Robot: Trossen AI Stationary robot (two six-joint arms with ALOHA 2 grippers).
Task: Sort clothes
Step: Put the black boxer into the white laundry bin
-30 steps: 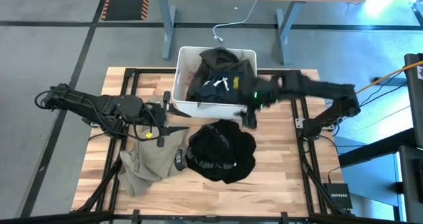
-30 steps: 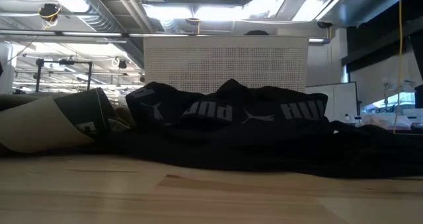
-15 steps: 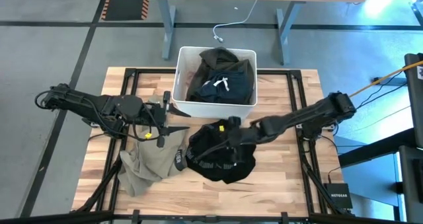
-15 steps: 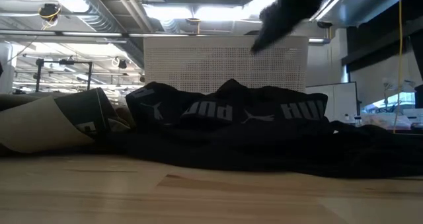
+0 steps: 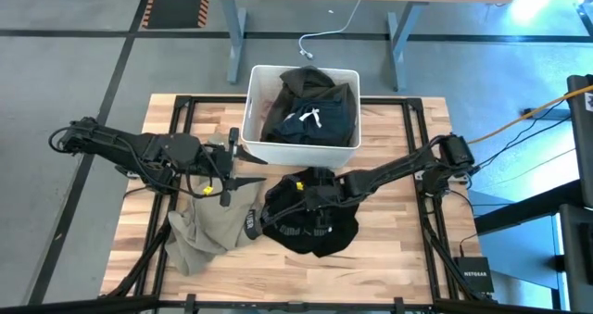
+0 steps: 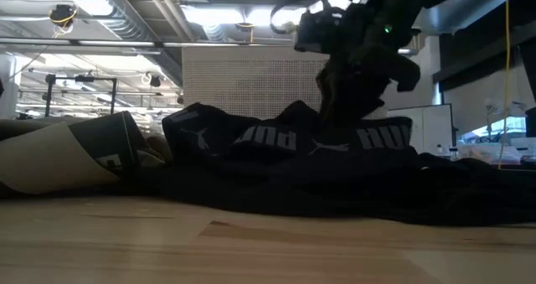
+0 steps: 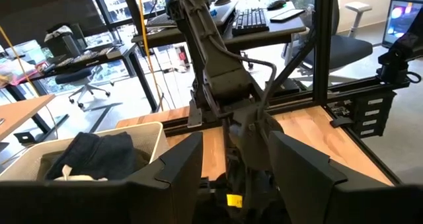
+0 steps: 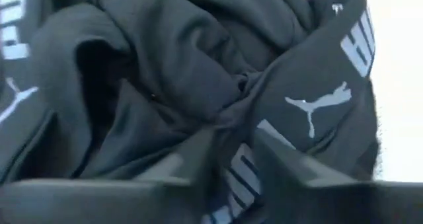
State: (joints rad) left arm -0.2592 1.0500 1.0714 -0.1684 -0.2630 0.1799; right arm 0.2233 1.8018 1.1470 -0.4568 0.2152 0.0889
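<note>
The black garment with white labels (image 5: 310, 219) lies bunched on the wooden table, also in the low view (image 6: 285, 162) and filling the right wrist view (image 8: 198, 72). My right gripper (image 5: 310, 196) is closing, low over its middle (image 6: 343, 108). The khaki-olive garment (image 5: 199, 229) lies to its left on the table. My left gripper (image 5: 248, 166) is open and empty above the khaki garment's far edge (image 7: 231, 184). A dark garment (image 5: 315, 110) and a bit of pink (image 5: 269, 106) lie in the white bin. My right gripper comes at the black garment's raised middle folds (image 8: 231, 118) from above, slanting from the table's right, its closing fingers (image 8: 175, 168) on either side of a fold. I cannot tell whether they touch the cloth.
The white bin (image 5: 252, 101) stands at the table's far middle, just beyond both grippers. My right arm (image 5: 398, 170) stretches across the table's right half. Bare wood shows along the near edge (image 5: 389, 258).
My right gripper has swung from the bin's near right corner toward the table's near left and gone down onto the middle of the black garment.
</note>
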